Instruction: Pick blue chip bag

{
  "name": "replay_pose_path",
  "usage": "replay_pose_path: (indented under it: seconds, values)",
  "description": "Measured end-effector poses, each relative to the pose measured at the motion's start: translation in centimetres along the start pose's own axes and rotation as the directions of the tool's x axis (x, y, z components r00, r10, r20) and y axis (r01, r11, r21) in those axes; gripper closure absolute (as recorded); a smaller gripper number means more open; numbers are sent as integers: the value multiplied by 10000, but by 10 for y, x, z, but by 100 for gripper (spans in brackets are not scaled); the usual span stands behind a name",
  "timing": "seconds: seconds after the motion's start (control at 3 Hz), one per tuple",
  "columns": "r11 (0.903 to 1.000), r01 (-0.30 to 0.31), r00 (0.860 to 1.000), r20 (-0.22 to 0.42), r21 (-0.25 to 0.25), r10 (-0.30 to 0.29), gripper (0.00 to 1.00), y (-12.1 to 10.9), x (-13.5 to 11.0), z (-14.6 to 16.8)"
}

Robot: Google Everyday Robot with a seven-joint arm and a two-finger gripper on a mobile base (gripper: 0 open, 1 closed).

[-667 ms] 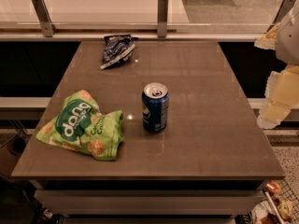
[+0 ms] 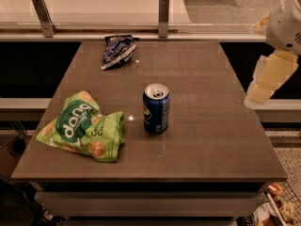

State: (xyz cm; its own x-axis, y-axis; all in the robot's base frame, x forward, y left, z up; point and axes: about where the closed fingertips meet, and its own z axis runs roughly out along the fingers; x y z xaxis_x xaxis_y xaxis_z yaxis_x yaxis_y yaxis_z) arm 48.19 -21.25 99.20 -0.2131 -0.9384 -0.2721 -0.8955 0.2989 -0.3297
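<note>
The blue chip bag (image 2: 117, 50) is a small crumpled dark-blue foil bag with white markings. It lies at the far edge of the brown table (image 2: 211, 140), left of centre. My gripper (image 2: 269, 79) hangs in the air off the table's right edge, far right of the bag and holding nothing. The white arm (image 2: 286, 22) reaches in from the top right corner.
A blue Pepsi can (image 2: 156, 108) stands upright near the table's middle. A larger light-green "dang" bag (image 2: 82, 126) lies at the front left. A glass partition with metal posts (image 2: 163, 15) runs behind the table. A pale ledge (image 2: 277, 106) lies under the gripper.
My gripper has shifted slightly to the left. The bags and the can have not moved.
</note>
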Motion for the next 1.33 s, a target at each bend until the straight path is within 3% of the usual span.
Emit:
replay_pose_path:
  seconds: [0.33, 0.67, 1.0, 1.33]
  values:
    - [9977, -470, 9983, 354, 481, 453, 0, -45, -20, 18]
    - [9881, -1353, 9854, 1138, 733, 1265, 0, -84, -52, 44]
    - [9798, -1937, 9586, 2219, 502, 1782, 0, -108, -85, 75]
    - [9721, -2346, 9193, 3268, 77, 2193, 0, -116, -122, 111]
